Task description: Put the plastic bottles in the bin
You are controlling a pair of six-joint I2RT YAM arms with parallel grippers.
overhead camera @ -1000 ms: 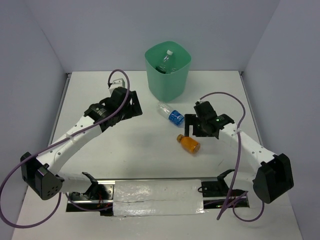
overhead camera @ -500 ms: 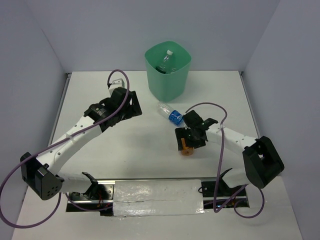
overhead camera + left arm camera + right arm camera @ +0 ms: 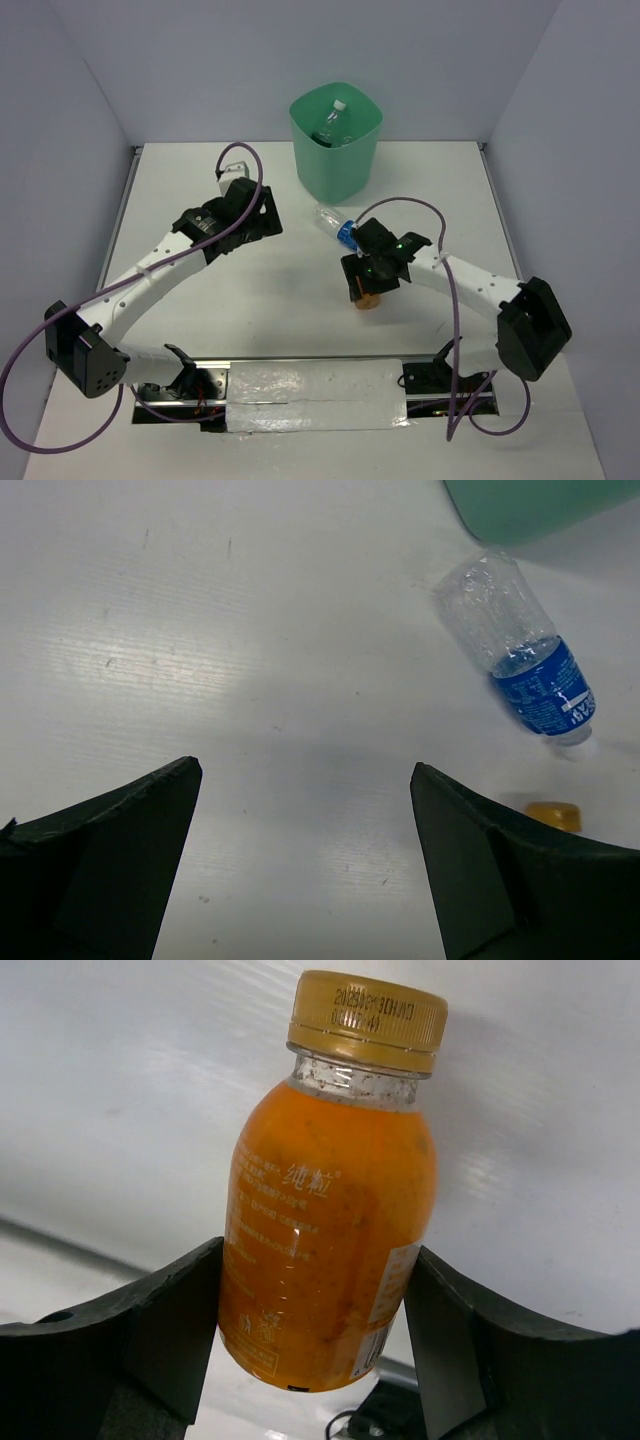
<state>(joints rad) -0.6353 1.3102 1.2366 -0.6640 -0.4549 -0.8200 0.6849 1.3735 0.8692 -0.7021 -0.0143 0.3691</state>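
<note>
Carefully: your right jaws pinch the short orange plastic bottle (image 3: 330, 1230) near its base, mid-frame just above the white desk (image 3: 250, 300). It could swivel loose before reaching the mint-green plastic bin (image 3: 336, 140), upper centre. Left jaws gape empty.

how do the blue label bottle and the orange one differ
The blue-label bottle is clear and lies free; the orange bottle holds orange liquid and sits between the fingers of the right gripper. The orange bottle is stubbier than the blue-label bottle. Both lie outside the bin.
</note>
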